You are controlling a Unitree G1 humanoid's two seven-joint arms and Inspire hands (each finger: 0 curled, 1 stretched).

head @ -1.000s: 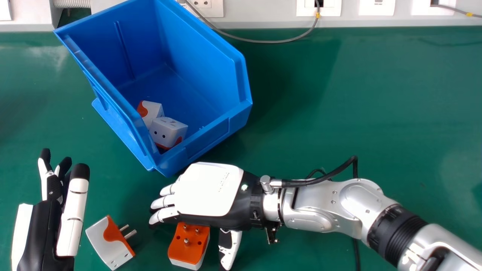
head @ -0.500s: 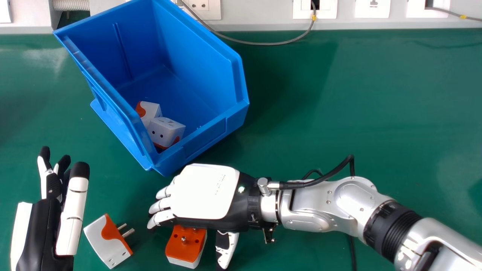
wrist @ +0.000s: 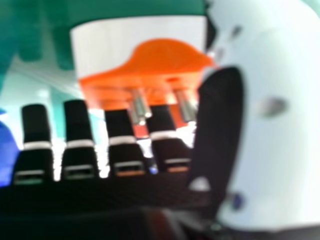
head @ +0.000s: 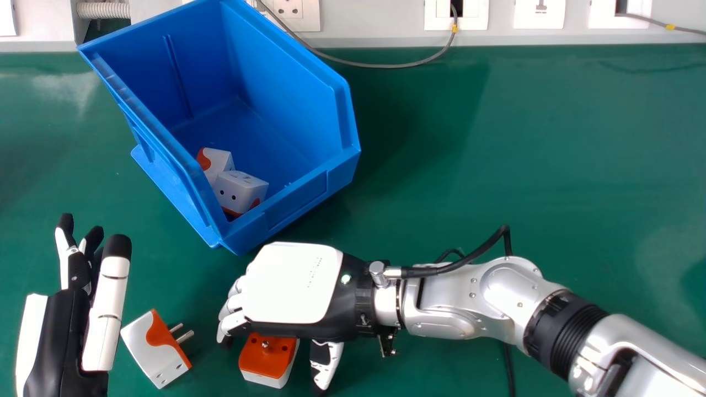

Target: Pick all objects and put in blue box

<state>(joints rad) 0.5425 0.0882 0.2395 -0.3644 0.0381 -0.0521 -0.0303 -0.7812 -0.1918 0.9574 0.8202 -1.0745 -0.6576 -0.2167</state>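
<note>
From where I stand, the trouble I'd watch for is a poor pinch. The right hand [head: 292, 284] is over the pins-up adapter [head: 267, 355], which sits on the tabletop [head: 496, 138] in front of the blue box [head: 298, 201]. Its fingers [head: 234, 320] bend downward but look loose, not clenched, with the thumb [head: 324, 364] a little apart on the other side; I'd say nothing is grasped yet. The palm seems to sit over the back part of the adapter, so a squeeze might catch only an edge and make it tip or squirt out toward the robot. The upright pins could also snag the fingers and spoil the hold. If the hand sweeps toward the robot's left, it could bump the loose adapter [head: 157, 350], lying there with its pins pointing at those fingers.

Compared with a second ago, the fingers are curled further down; they were already slightly bent then. Three pins were in sight, and now just one shows clearly beside the hand. The left hand [head: 105, 314] stays idle at the left, fingers straight, and the two boxed adapters [head: 241, 191] haven't budged inside.
</note>
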